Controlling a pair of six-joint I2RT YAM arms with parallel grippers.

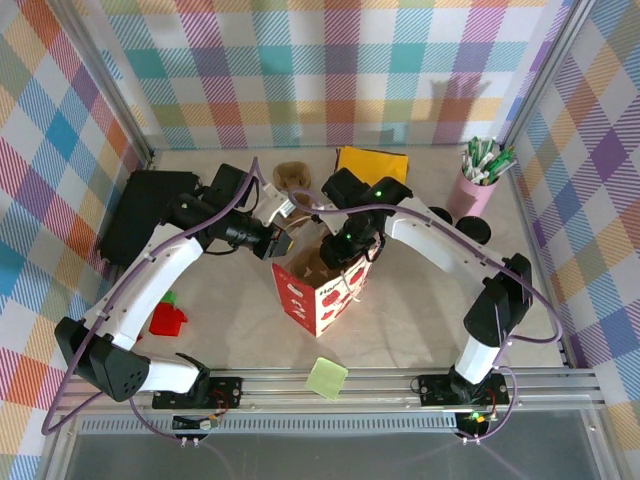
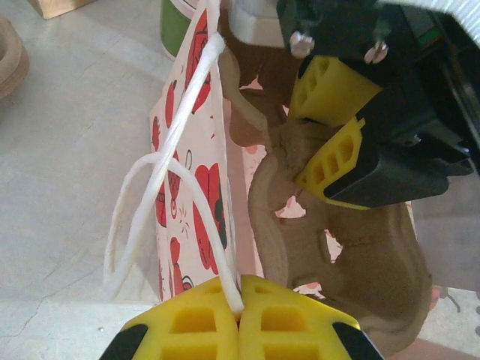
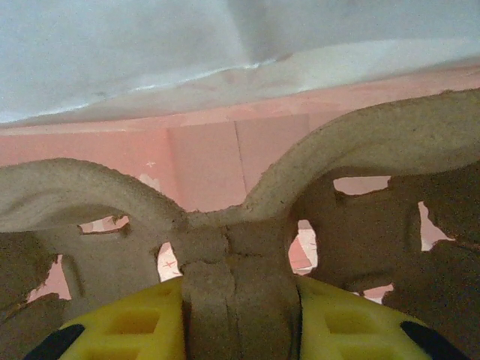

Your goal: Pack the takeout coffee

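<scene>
At the bottom edge of the left wrist view, the left gripper (image 2: 240, 300) has its yellow fingers pressed together on the white cord handle (image 2: 176, 161) of the paper bag (image 2: 191, 195), with the cord running up from between the tips. At about 1 o'clock from it, the right gripper (image 2: 326, 124) reaches into the bag's open mouth and pinches the middle rib of the pulp cup carrier (image 2: 352, 240). The right wrist view shows this grip (image 3: 238, 315) closely, one yellow finger on each side of the rib and the bag's pink inner wall behind.

The takeout coffee (image 2: 178, 26) stands outside the bag, at 11 o'clock from the left gripper's tips and 10 o'clock from the right gripper. Just its green side shows past the bag's far wall, and I cannot tell whether the two touch.

From above, the left gripper (image 1: 283, 240) and the right gripper (image 1: 345, 250) meet over the bag (image 1: 315, 300) at mid-table. A pink cup of pens (image 1: 475, 185) stands at 2 o'clock, well apart.
</scene>
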